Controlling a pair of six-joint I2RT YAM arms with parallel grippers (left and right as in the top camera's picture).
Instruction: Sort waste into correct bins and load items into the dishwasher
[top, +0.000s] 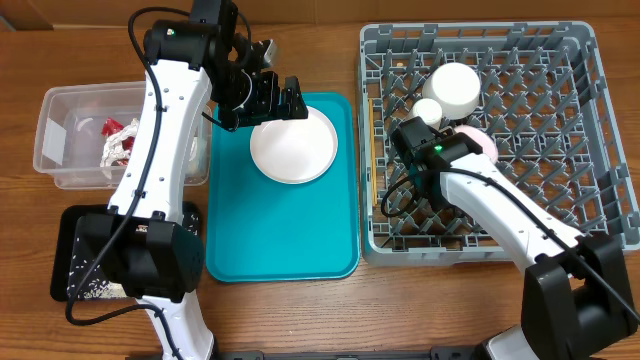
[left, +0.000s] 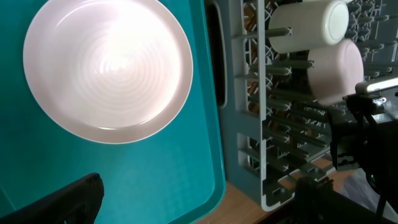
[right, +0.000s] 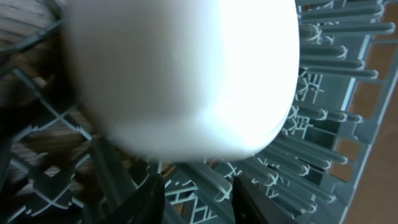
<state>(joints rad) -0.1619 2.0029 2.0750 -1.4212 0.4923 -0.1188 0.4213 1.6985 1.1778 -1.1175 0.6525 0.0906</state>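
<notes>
A white cup (right: 186, 74) fills the right wrist view, resting on the grey dish rack's (top: 610, 140) pegs just past the parted, empty right fingers (right: 146, 202). The left fingers (top: 292, 100) hang spread above the plate (top: 293, 146) on the teal tray (top: 270, 240), which lies on the brown wooden surface (top: 400, 310).

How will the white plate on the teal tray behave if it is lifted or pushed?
The plate looks rigid and glossy, so it may slip when gripped. Lying flat on the teal tray, it would likely slide, not roll.
</notes>
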